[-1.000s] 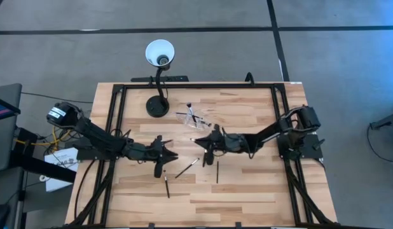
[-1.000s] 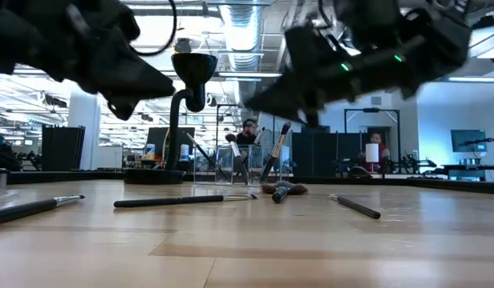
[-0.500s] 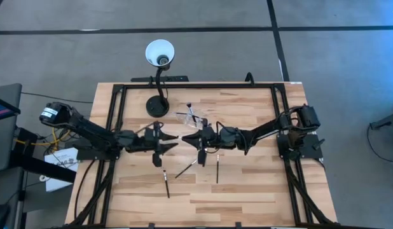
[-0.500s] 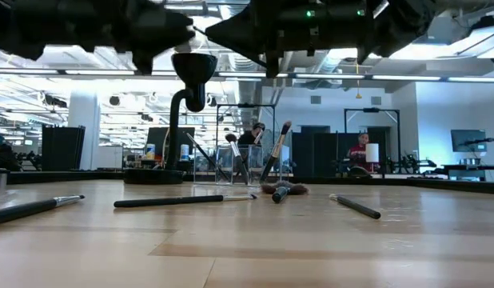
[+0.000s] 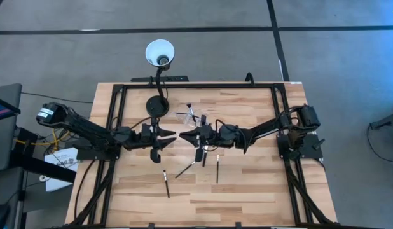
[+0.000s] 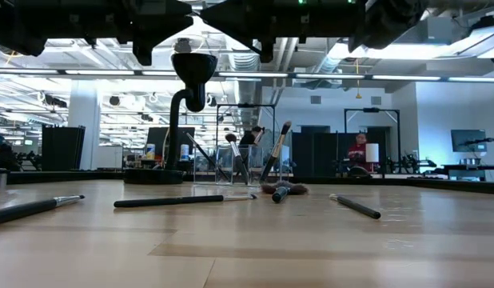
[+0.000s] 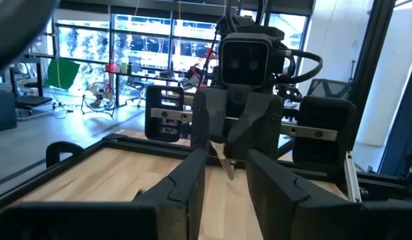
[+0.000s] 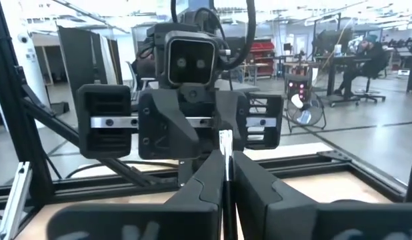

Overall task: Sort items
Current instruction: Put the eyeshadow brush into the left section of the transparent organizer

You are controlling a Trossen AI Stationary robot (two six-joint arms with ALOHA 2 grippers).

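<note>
My left gripper (image 5: pixel 172 137) and my right gripper (image 5: pixel 184 137) are raised above the table's middle, level, facing each other fingertip to fingertip. The left gripper (image 7: pixel 226 179) is open and empty. The right gripper (image 8: pixel 226 175) is shut on a slim makeup brush (image 8: pixel 225 155), whose pale end also shows in the left wrist view (image 7: pixel 227 165). Three slim brushes (image 5: pixel 166 183) (image 5: pixel 187 168) (image 5: pixel 217 170) and a fan-headed one (image 6: pixel 283 190) lie flat on the table. More brushes (image 6: pixel 275 152) stand in a clear box (image 5: pixel 193 118). My right gripper pinches the makeup brush between its two fingers (image 8: pixel 207 177). The brush lies along the fingers and its pale end (image 8: pixel 225 139) sticks out past the fingertips toward the left gripper. The fingers point level toward the table's left. The brush is lifted clear of the table.
A black gooseneck lamp has its base (image 5: pixel 157 105) at the table's far left and its white shade (image 5: pixel 159 52) beyond the far edge. A dark frame (image 5: pixel 196 85) runs round the table. People sit in the room beyond (image 6: pixel 360 148).
Both grippers have risen higher above the table, moved toward the far edge and tipped up from pointing slightly down to level. They now face each other, and the right one has gone a little toward the left with its brush. The brushes on the table have stayed put.
</note>
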